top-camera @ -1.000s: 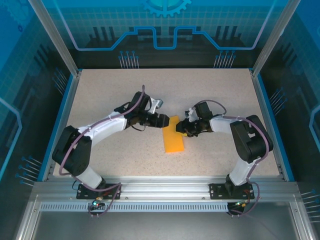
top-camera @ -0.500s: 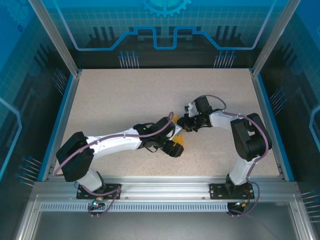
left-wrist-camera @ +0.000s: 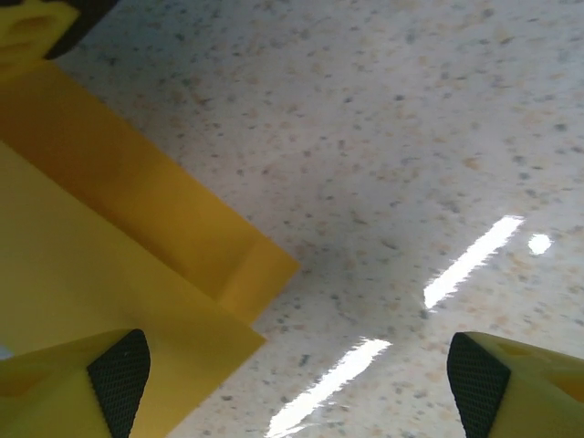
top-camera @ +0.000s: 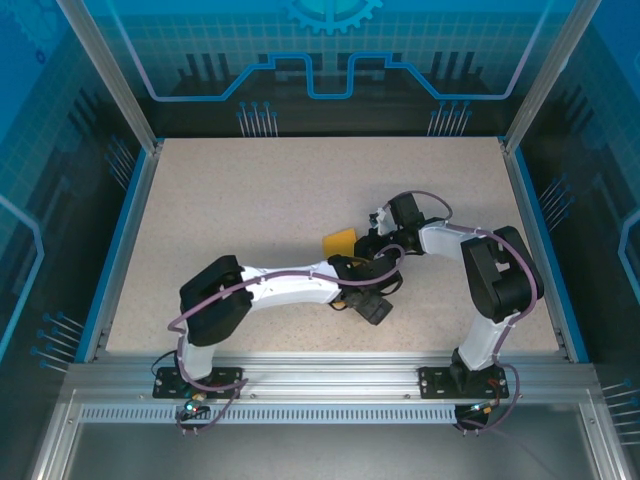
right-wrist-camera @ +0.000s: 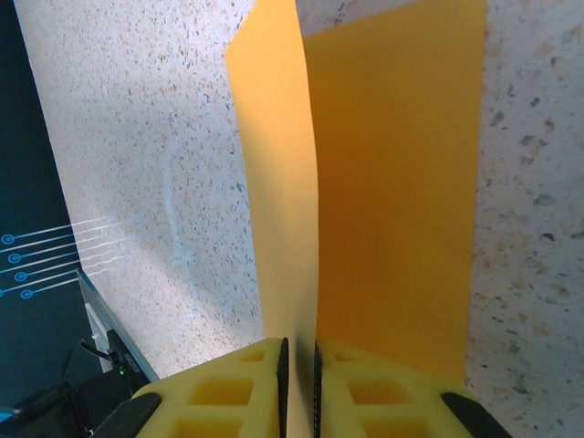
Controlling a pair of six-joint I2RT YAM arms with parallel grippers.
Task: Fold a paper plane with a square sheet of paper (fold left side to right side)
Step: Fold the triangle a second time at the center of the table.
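I count one square sheet of paper (right-wrist-camera: pixel 392 182), folded over on itself in the middle of the desk (top-camera: pixel 250 200), and two pairs of fingers at it. My right fingers (right-wrist-camera: pixel 228 392) are pinched on the edge of its raised upper layer, and my left fingers (left-wrist-camera: pixel 119 374) are spread wide, holding nothing, over one corner. From above, my left arm (top-camera: pixel 290 285) hides most of the sheet, leaving one orange corner visible.
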